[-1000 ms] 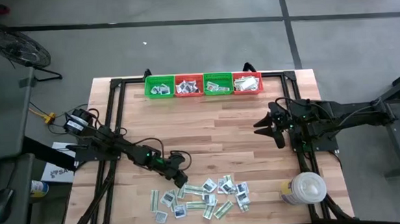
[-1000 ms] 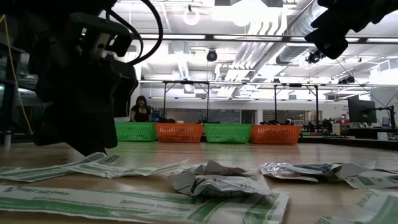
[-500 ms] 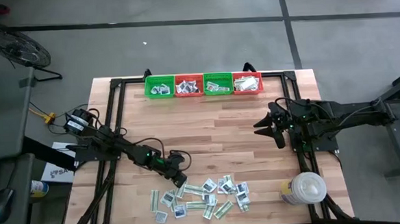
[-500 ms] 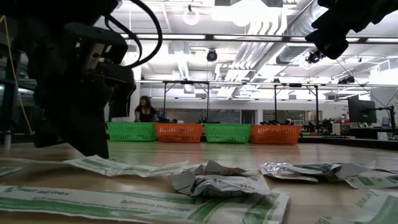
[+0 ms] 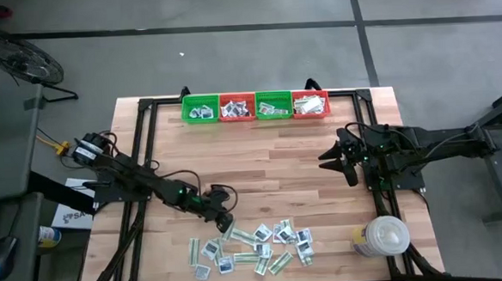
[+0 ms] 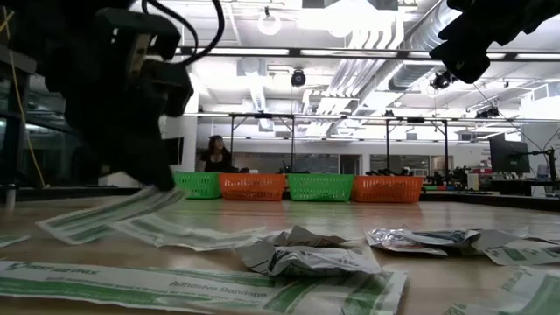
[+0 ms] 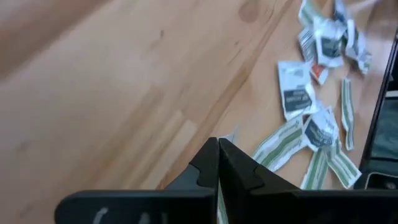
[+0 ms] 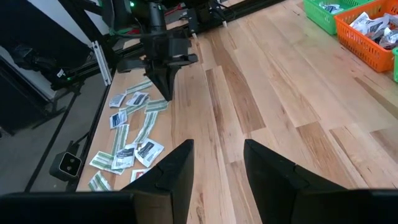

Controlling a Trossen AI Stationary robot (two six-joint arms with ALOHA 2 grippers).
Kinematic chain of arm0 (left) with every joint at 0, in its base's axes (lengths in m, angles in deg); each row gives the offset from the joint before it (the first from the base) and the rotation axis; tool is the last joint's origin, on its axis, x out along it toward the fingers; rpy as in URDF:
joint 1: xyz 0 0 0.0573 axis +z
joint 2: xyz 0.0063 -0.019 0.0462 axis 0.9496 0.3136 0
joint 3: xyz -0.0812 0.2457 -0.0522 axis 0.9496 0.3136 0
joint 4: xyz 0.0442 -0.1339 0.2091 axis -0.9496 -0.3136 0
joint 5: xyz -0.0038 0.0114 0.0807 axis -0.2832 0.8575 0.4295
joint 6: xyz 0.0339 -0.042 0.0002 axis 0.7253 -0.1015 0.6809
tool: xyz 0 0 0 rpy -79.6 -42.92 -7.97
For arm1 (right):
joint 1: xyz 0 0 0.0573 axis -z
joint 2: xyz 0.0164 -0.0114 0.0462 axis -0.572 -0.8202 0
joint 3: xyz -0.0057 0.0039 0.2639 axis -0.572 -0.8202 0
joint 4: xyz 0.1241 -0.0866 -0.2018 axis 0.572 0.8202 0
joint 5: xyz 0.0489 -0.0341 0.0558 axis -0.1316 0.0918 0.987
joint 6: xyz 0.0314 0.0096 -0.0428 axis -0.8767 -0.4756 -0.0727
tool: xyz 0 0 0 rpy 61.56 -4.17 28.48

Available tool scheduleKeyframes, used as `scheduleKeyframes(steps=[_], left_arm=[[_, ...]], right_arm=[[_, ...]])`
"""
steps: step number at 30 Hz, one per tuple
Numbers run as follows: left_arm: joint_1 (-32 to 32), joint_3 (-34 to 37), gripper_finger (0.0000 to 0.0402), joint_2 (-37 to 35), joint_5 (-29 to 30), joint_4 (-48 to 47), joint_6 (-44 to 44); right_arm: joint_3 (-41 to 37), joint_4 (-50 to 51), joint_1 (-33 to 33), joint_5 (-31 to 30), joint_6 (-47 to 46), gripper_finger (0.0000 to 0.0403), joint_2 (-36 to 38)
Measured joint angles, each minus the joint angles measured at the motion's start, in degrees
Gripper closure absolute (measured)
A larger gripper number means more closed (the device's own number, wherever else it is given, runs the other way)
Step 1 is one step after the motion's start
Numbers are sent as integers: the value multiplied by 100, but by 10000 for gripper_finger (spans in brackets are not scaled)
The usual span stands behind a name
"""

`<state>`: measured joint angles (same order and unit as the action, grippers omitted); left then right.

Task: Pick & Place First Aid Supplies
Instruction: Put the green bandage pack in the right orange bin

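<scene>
Wooden table (image 5: 269, 157); left fingers (image 6: 157, 179) pinch a green strip (image 6: 105, 213), right fingers (image 8: 214, 165) parted, empty.

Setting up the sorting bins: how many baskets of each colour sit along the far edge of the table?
Green baskets: 2
Red baskets: 2
Total: 4

In the low view, the nearest green strip (image 6: 201, 284) on the desk (image 6: 350, 219) reads "Adhesive Bandage", beside a fainter line that looks like "FIRST AID ONLY". Other packet print is too small to read.
</scene>
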<state>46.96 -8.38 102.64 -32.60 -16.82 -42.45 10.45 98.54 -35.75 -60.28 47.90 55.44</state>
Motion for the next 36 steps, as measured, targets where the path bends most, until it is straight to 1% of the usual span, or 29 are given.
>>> scheduleKeyframes(steps=[8, 16, 24, 29, 32, 36], left_arm=[[1, -9, 401, -483, 734, 3, 378], [1, -13, 401, -1087, 1257, -96, 737], [6, -20, 401, -1698, 2487, -13, 1512], [79, -21, 401, -1800, 3287, 523, 2162], [276, -20, 401, -1800, 3388, 1007, 2636], [629, -22, 401, -1800, 3394, 1812, 3637]], right_arm=[[0, -3, 0, -33, 2, 270, 0], [0, -43, 0, -33, 26, 270, 0], [0, -56, 0, -105, 94, 270, 0], [0, -239, 0, -254, 138, 270, 0], [0, -498, 0, -420, 162, 270, -1], [2, -1016, 0, -501, 337, 270, -84]])
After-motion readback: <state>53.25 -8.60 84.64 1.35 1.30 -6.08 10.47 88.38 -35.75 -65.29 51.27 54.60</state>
